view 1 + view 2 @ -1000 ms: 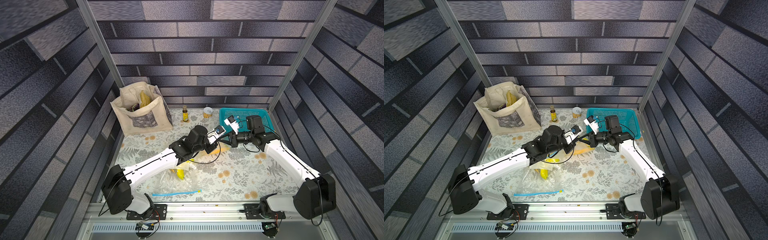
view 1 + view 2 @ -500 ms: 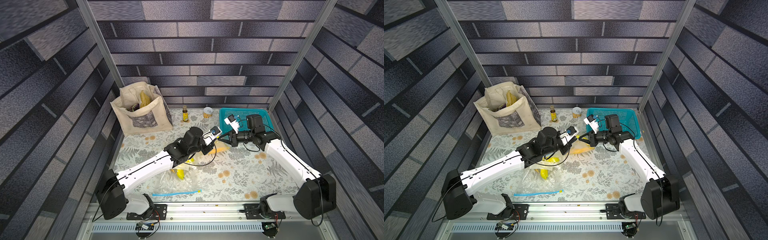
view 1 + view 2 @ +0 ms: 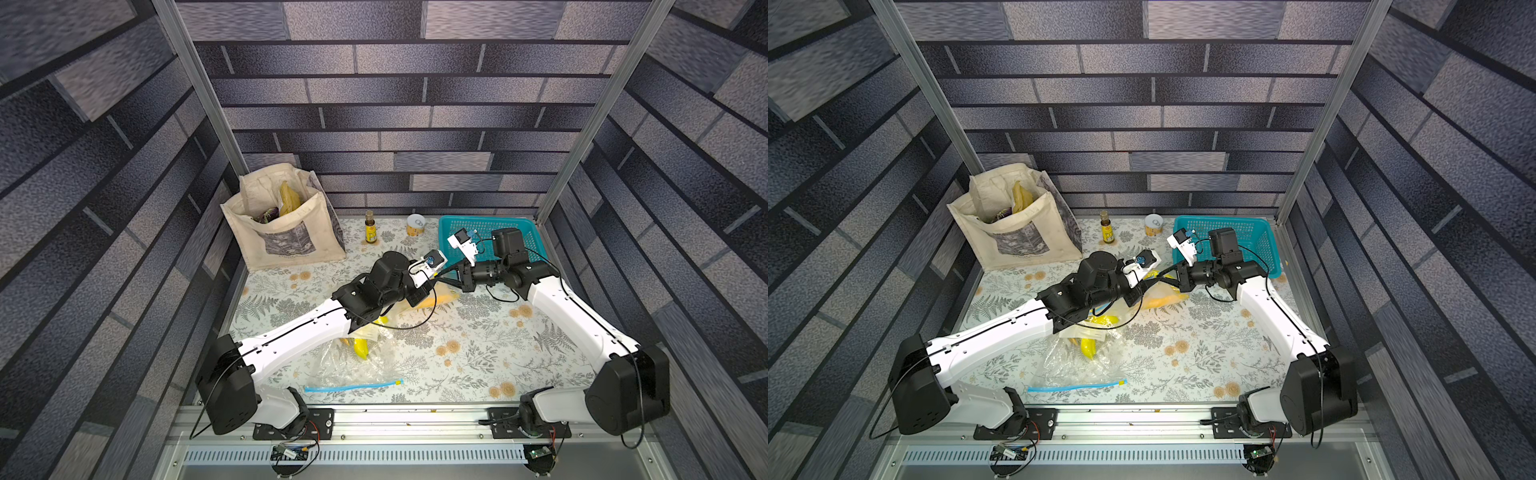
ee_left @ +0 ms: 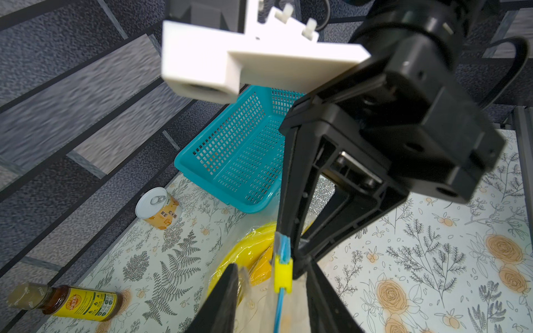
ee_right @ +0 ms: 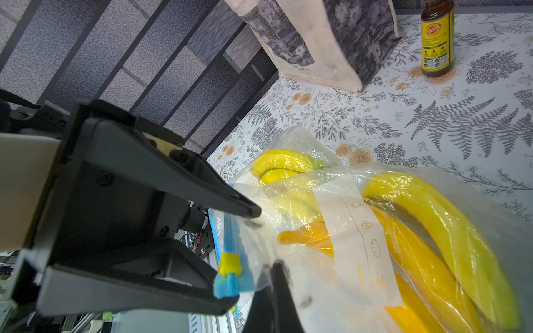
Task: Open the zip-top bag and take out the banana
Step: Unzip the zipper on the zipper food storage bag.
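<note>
Floral tabletop (image 3: 478, 345): my right pincer (image 4: 292, 253) clamps the zip-top bag (image 5: 346, 230) by its seal; my left pincer (image 5: 242, 256), jaws apart, straddles the yellow slider (image 4: 282, 274), gripping nothing.

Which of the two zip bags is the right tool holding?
The rear bag, pinched at its zip edge by the right tool; the front bag lies flat, gripped by neither tool.

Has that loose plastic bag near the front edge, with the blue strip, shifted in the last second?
No. The plastic bag has stayed put: its blue strip lies equally near the front rail.
</note>
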You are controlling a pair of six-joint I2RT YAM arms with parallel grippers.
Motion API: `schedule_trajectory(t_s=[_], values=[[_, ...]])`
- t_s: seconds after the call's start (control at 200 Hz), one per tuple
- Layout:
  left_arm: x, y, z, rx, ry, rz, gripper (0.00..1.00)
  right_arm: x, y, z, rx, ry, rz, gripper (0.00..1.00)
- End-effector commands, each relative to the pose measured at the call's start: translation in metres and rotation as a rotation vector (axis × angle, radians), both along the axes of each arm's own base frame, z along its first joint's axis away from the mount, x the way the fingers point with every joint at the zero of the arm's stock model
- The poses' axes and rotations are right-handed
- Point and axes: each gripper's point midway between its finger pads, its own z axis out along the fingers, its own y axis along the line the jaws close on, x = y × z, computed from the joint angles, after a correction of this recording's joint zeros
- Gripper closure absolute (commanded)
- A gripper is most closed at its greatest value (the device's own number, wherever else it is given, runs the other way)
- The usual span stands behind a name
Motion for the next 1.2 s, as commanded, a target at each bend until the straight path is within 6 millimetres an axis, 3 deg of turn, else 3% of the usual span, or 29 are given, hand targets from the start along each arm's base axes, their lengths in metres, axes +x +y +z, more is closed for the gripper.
schedule_trajectory(t_s=[0.0,0.796,0.932,1.192], values=[[0.002,-0.005,0.015,-0.006,-0.047,-0.014,0.61,0.002,0.0,0.006,0.007,0.002,0.005,1.0],[0.003,-0.011,0.015,0.018,-0.069,-0.019,0.69,0.002,0.001,0.006,0.005,0.02,0.01,1.0],[0.003,-0.01,0.014,0.022,-0.071,-0.017,0.76,0.001,0.001,0.004,0.003,0.024,0.01,1.0],[0.003,-0.009,0.008,0.042,-0.063,-0.013,0.79,0.0,0.002,0.011,0.018,0.023,0.019,1.0]])
